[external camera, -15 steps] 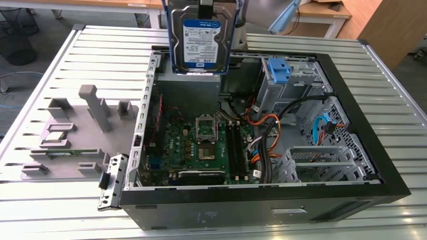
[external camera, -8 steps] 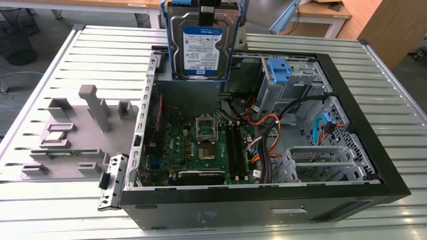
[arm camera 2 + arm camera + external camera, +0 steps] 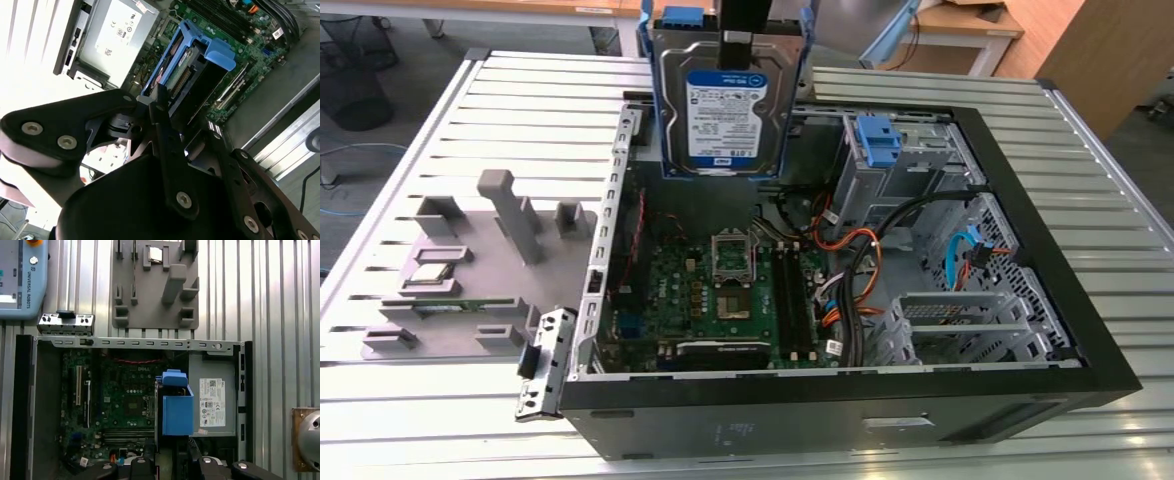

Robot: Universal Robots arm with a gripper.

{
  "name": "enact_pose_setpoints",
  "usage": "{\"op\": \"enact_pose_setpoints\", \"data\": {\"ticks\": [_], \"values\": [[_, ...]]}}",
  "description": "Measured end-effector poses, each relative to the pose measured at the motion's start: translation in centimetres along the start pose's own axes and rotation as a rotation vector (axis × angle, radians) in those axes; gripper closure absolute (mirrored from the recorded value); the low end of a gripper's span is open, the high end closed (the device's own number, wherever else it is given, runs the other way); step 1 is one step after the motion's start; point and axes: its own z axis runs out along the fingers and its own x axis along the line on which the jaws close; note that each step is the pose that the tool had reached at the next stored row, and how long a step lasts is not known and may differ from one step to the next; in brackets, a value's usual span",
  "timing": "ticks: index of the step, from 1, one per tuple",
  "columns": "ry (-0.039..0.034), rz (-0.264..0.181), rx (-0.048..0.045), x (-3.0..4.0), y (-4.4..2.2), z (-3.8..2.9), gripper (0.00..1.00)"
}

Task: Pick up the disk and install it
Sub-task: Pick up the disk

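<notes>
The disk point(image 3: 720, 105) hangs upright above the far side of the open computer case point(image 3: 1047, 330), label facing the exterior camera, blue rails along its sides. My gripper point(image 3: 738, 40) comes down from above and is shut on it, one black finger lying over the top of the label. In the second wrist view the black fingers point(image 3: 165, 125) clamp the disk point(image 3: 192, 65) edge-on over the motherboard. In the first wrist view the disk point(image 3: 176, 407) shows end-on as a blue block just beyond the gripper point(image 3: 172, 465).
Inside the case lie the motherboard point(image 3: 720, 290), cables, a blue bracket point(image 3: 878, 140) in the drive bay and a grey box with a white sticker point(image 3: 212, 400). A grey fixture plate point(image 3: 467, 260) and a loose metal bracket point(image 3: 544, 360) sit on the slatted table at the exterior view's left.
</notes>
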Motion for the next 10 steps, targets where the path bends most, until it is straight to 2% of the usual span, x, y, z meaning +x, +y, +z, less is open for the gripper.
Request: {"op": "enact_pose_setpoints", "data": {"ticks": [10], "values": [[0.0059,0.0,0.0001,2.54,-0.01,-0.22,0.65]]}}
